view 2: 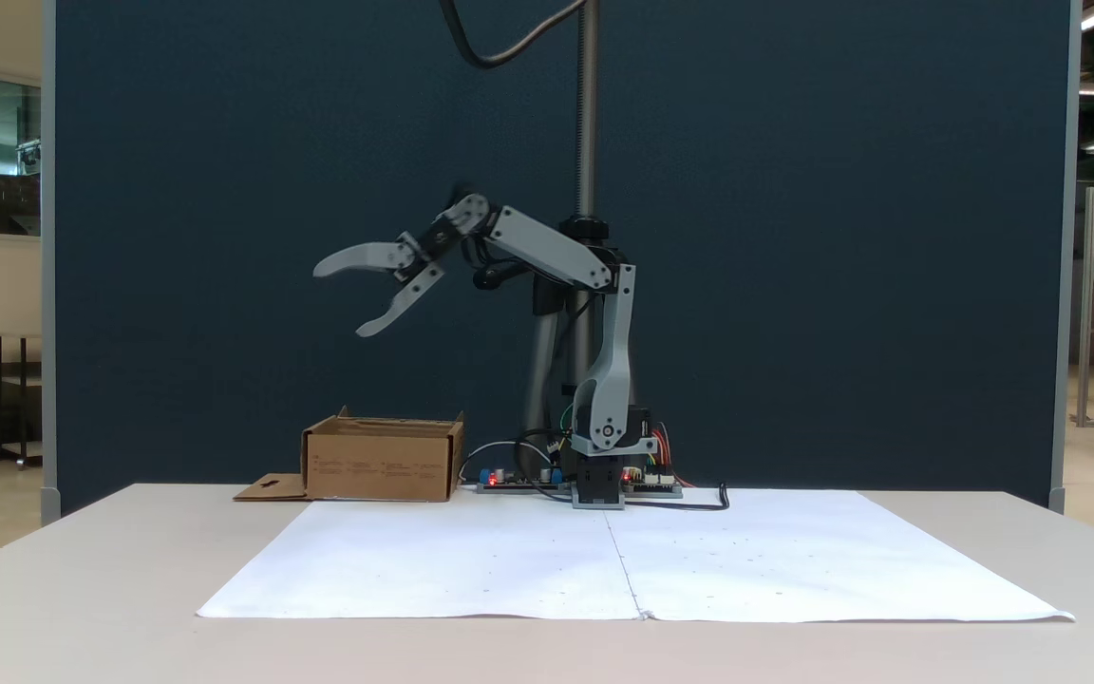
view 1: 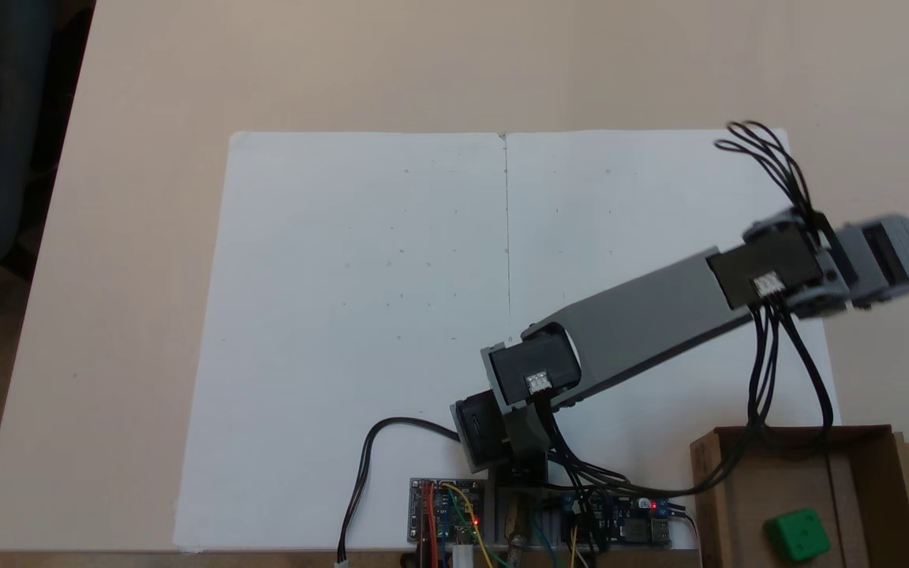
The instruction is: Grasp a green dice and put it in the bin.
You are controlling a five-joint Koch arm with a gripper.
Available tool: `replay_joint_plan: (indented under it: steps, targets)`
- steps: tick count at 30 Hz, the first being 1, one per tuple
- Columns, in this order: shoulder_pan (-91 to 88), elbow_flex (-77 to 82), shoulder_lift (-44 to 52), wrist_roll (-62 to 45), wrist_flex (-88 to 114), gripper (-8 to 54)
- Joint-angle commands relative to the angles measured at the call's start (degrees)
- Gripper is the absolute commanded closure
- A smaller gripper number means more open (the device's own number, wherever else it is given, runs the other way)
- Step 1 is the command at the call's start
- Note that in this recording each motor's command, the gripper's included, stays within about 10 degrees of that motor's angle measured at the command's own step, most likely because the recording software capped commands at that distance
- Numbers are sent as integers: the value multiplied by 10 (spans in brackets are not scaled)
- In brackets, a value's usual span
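white paper sheet point(view 2: 623, 560) lies nearest the camera in a fixed view, flat on the worktop point(view 2: 82, 608), seam down its middle, nothing standing on it. behind it, the arm's base and control boards point(view 2: 518, 480) with red lights on, cables looping off.

bin point(view 2: 381, 465): brown cardboard box with low walls, sitting below the hand and a little back toward the arm's base; flap with the hang-hole lying flat on the worktop at its outer side. in a fixed view from above, the bin point(view 1: 865, 473) has black cables hanging high above its far wall.

green dice point(view 1: 798, 535): on the bin floor, resting there, touching no wall that i can make out. well below the hand and apart from it.

hand point(view 2: 338, 302): raised high in the air, out past the bin's top, jaws part open, nothing between them. from above, the hand point(view 1: 908, 252) reaches out to the frame's right edge, beyond the bin's far wall; its tips are blurred there.

judgement: the task looks done. dice is in the bin, hand is empty and clear of it. nothing left on the sheet to fetch. what remains, if anything, is bringing the arm to rest.
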Motion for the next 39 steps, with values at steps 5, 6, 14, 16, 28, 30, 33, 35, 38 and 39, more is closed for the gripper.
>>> replay_joint_plan:
  steps: [5, 6, 14, 16, 28, 30, 33, 35, 38, 39]
  targets:
    - [-191, -11, 54, 46, -32, 19]
    - [-220, -3, 63, 46, -32, 18]
    - [-454, 116, 137, 39, -88, 1]
    - [-497, 168, 159, 25, -132, 4]
    - [-571, 575, 287, -33, -374, 14]
    - [-583, 633, 316, -37, -411, 13]
    - [-603, 709, 346, -39, -466, 15]
    - [-623, 755, 366, -39, -502, 15]
    - [-677, 834, 397, -46, -568, 16]
    - [-682, 851, 398, -50, -588, 17]
